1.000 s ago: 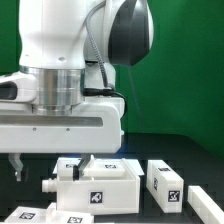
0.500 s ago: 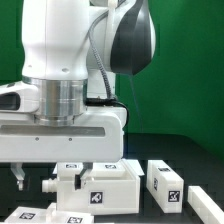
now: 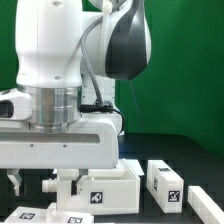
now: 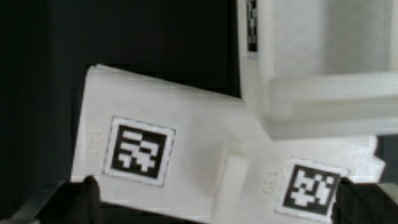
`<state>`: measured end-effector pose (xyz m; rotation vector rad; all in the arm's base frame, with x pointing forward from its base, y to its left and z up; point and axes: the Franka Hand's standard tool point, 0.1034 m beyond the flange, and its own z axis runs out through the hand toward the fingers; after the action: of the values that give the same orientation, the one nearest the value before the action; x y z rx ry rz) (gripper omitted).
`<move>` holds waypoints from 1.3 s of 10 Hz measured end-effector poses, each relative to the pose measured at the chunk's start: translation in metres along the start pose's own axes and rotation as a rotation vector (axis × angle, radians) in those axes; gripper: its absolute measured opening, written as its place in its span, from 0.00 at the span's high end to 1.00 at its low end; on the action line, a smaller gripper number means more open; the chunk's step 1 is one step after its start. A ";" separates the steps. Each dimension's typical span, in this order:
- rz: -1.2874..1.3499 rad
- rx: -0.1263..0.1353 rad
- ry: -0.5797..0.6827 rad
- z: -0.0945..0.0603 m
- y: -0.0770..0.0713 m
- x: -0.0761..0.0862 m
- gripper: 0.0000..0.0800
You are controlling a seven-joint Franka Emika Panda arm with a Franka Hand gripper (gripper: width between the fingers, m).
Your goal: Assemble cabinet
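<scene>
Slightly lower, tool (image 3: 32, 182) spread wide, near cabinet (image 3: 110, 188).

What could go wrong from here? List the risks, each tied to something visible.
1. The jaws stand open and low near the cabinet body. If they come down off-centre, a fingertip could land on a panel and shove it instead of straddling it.
2. The loose panels lie close by on the exterior view's front left of the body, so a shove to the body may knock them askew.

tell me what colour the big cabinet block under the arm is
The cabinet block is white, with black-and-white square tags; it shows best in the exterior view.
</scene>
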<state>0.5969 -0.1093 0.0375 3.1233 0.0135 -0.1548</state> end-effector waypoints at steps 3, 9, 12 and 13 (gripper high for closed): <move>0.008 -0.001 -0.020 0.013 -0.004 -0.003 0.19; -0.041 -0.005 -0.008 0.018 -0.011 0.011 0.19; -0.037 -0.006 -0.015 0.021 -0.008 0.008 0.56; -0.036 -0.007 -0.017 0.022 -0.005 0.007 0.56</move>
<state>0.6016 -0.1048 0.0148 3.1160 0.0703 -0.1814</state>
